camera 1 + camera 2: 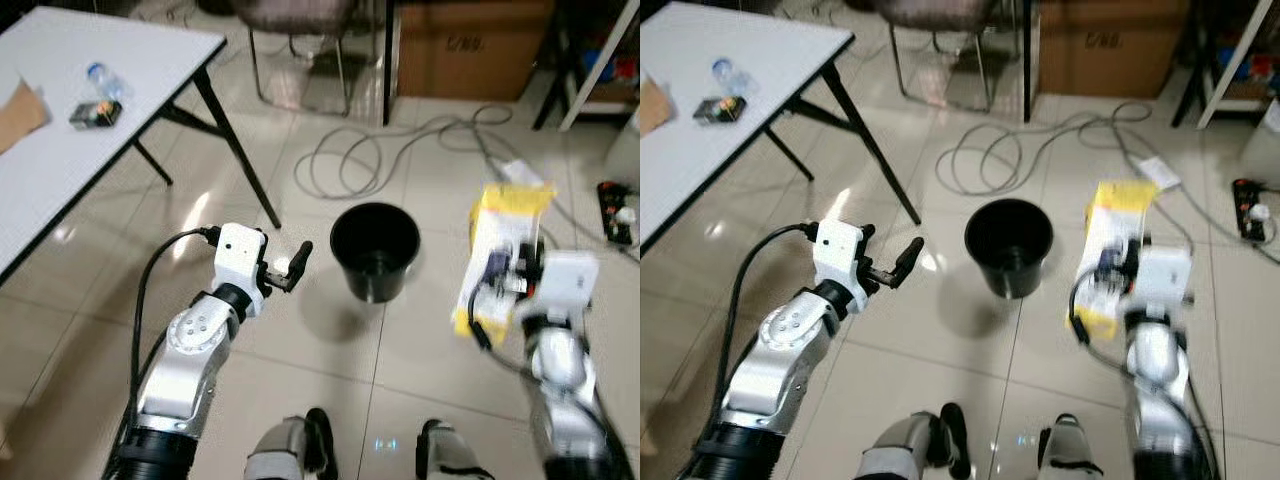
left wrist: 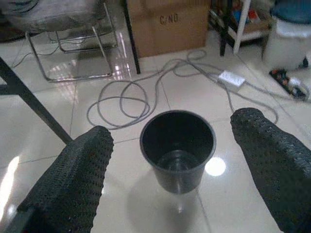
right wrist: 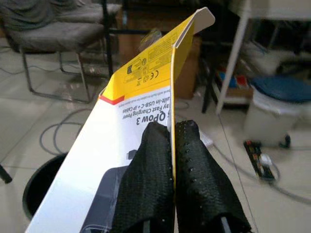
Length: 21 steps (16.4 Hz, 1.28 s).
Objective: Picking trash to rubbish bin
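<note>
While the right gripper (image 1: 505,262) is pinching the flat yellow-and-white cardboard box (image 1: 500,240) beside the round black plastic bin (image 1: 375,250), the head views are showing it off to the side, not over the rim. Through the left wrist, the left gripper (image 2: 172,165) is gaping empty. Through the right wrist, fingers (image 3: 150,179) are clamping one thin panel; it could be slipping, or dropping outside the bin.

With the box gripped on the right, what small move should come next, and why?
Probably swing the right gripper leftward over the black bin. It is shut on the yellow-and-white carton, which hangs beside the bin, not above its mouth. The left gripper is open, clear of the rim.
</note>
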Motion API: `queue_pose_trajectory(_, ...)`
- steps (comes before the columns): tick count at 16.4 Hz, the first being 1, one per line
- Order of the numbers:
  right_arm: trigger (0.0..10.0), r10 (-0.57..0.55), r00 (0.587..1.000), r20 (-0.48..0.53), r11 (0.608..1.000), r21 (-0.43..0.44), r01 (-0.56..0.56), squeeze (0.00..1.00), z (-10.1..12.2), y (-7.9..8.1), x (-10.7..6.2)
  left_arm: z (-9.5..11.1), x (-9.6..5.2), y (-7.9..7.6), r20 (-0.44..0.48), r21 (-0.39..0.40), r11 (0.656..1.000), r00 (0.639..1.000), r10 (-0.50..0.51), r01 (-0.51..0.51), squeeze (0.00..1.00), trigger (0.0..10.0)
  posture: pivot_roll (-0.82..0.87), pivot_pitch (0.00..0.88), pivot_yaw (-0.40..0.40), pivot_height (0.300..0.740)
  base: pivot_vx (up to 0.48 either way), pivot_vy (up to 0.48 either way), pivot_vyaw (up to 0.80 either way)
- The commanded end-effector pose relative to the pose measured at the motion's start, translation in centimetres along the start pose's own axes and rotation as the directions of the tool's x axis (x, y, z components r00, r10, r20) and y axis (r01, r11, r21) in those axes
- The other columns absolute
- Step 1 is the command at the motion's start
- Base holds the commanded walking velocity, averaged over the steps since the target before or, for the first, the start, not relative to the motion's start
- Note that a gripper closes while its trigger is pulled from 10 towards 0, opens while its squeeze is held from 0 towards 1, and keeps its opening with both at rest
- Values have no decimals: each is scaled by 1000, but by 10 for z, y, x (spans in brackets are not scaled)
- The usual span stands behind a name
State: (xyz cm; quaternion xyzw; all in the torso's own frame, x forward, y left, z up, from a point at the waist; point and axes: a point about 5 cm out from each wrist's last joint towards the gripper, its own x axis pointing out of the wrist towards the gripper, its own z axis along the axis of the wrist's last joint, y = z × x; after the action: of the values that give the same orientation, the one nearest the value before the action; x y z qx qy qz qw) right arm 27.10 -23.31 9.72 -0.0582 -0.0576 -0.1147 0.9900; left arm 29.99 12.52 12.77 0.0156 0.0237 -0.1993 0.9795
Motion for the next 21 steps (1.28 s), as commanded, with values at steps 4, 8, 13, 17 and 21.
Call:
queue_pose_trajectory(4,10000,-28,998,-60,999,42,31,0,-5,11,-23,-23,1,2,-36,-56,998,999,11,-13,0,10000,-101,169,178,740,0,0,0)
queue_pose_trajectory(8,10000,-29,993,-112,998,50,35,0,-8,16,-38,-51,-10,19,-116,-92,991,989,88,-99,0,10000,-110,166,163,740,0,0,0)
queue_pose_trajectory(13,10000,-23,990,-141,998,61,32,0,-8,24,-42,-59,-12,22,-110,-153,980,987,114,-130,0,10000,-112,165,154,740,0,0,0)
queue_pose_trajectory(17,10000,-18,988,-156,998,64,28,0,-10,27,-43,-65,-14,21,-121,-141,979,984,131,-148,0,10000,-111,166,151,740,0,0,0)
queue_pose_trajectory(21,10000,0,984,-180,998,67,12,0,-14,32,-50,-67,-15,23,-126,-123,982,984,130,-146,0,10000,-112,172,148,740,0,0,0)
